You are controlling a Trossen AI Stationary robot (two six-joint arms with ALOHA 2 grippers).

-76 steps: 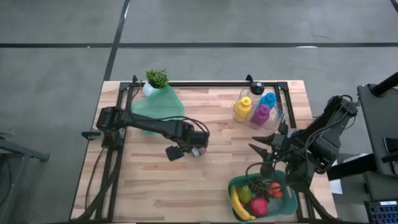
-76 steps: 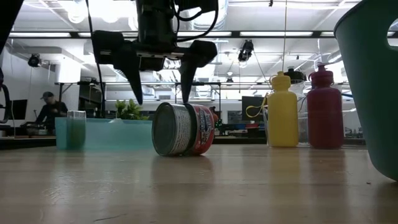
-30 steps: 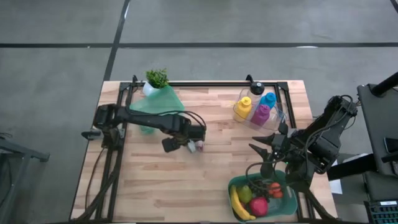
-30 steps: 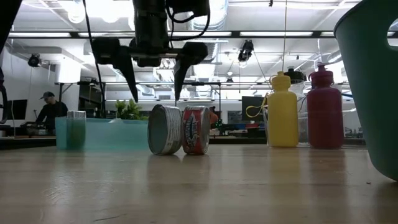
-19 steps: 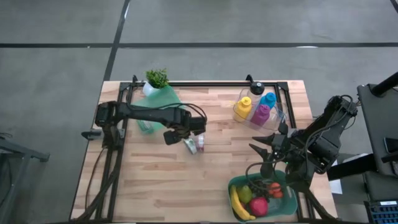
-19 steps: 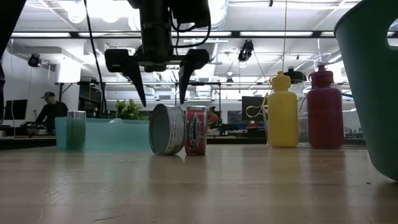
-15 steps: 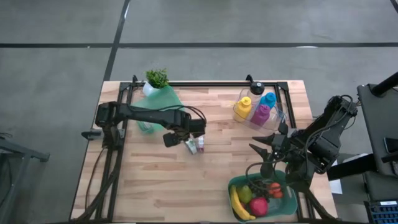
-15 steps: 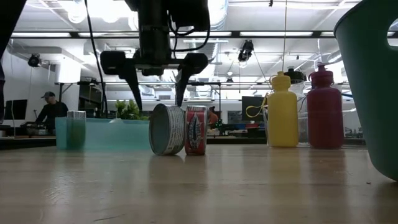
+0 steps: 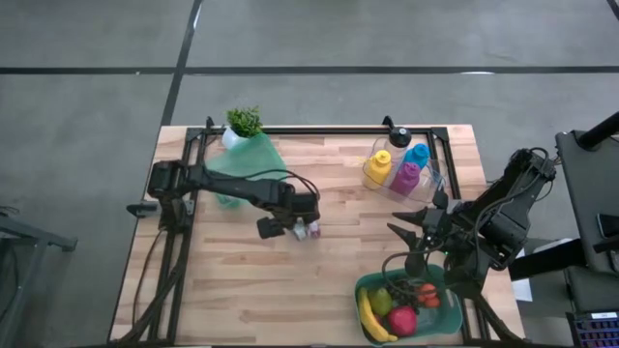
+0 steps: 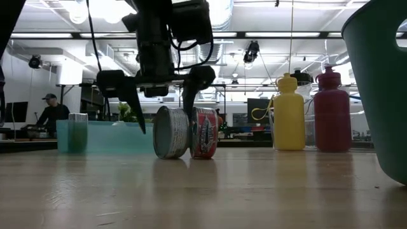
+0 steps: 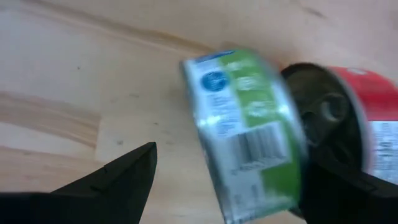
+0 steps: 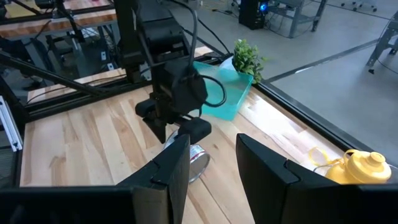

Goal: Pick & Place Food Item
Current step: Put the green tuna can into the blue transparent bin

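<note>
Left gripper (image 10: 162, 105) low over the table's middle, fingers spread wide and straddling a can (image 10: 170, 132) with a green, white and blue label; one finger (image 11: 115, 177) to one side of it, the other at the seam with a second, red-labelled can (image 10: 204, 133). No squeeze visible: gap on the free side between finger and can. Both cans on their sides on the wooden table (image 9: 338, 280), touching end to end, near the centre and well apart from the green basket (image 9: 440, 324).

Barcode readable as a block of bars on the green can's label in the left wrist view; a round blue emblem beside it, lettering too blurred to read. Red can's writing likewise unreadable.

Right gripper (image 9: 414, 237) hovering above the table just beside the basket of fruit, fingers narrowly apart, holding nothing.

Teal tray (image 10: 105, 137) and small plant (image 9: 244, 121) at the far left corner; yellow bottle (image 10: 289, 113), magenta bottle (image 10: 332, 111) and blue bottle (image 9: 417, 155) grouped toward the far right.
</note>
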